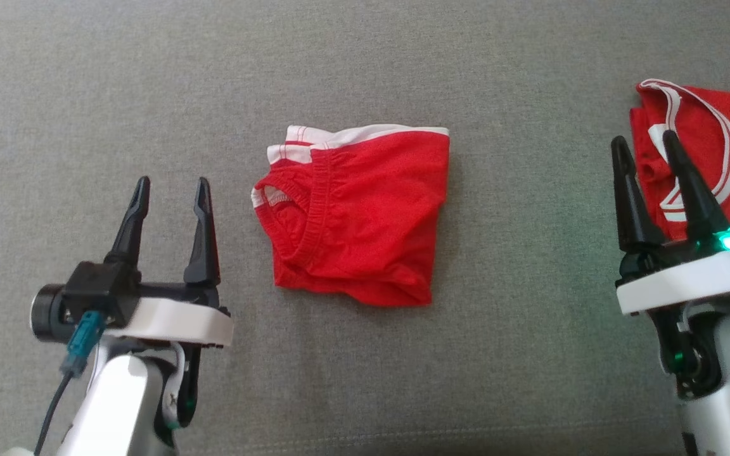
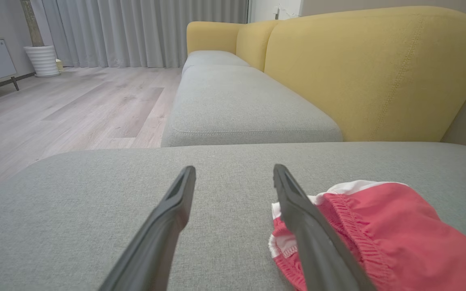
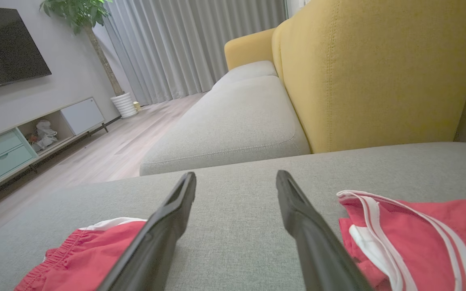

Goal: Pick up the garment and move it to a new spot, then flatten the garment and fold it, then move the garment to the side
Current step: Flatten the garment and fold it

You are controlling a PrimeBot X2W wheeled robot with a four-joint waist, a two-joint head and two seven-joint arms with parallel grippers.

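Observation:
A red garment (image 1: 358, 215) with white trim lies folded in the middle of the grey sofa cushion (image 1: 365, 57). My left gripper (image 1: 172, 183) hovers open to its left, nothing between its fingers. In the left wrist view the garment (image 2: 390, 234) lies just right of the left gripper (image 2: 235, 169), partly behind one finger. My right gripper (image 1: 644, 142) stands open far to the right, empty, its fingers overlapping a second red garment. In the right wrist view the folded garment (image 3: 91, 250) sits at the lower left of the right gripper (image 3: 236, 176).
A second red garment (image 1: 701, 145) with white stripes lies at the cushion's right edge, also the striped garment (image 3: 427, 238) beside my right fingers. A yellow backrest (image 2: 370, 72) rises behind the cushion. Wooden floor (image 2: 75, 105), curtains and a TV cabinet (image 3: 18, 141) lie beyond.

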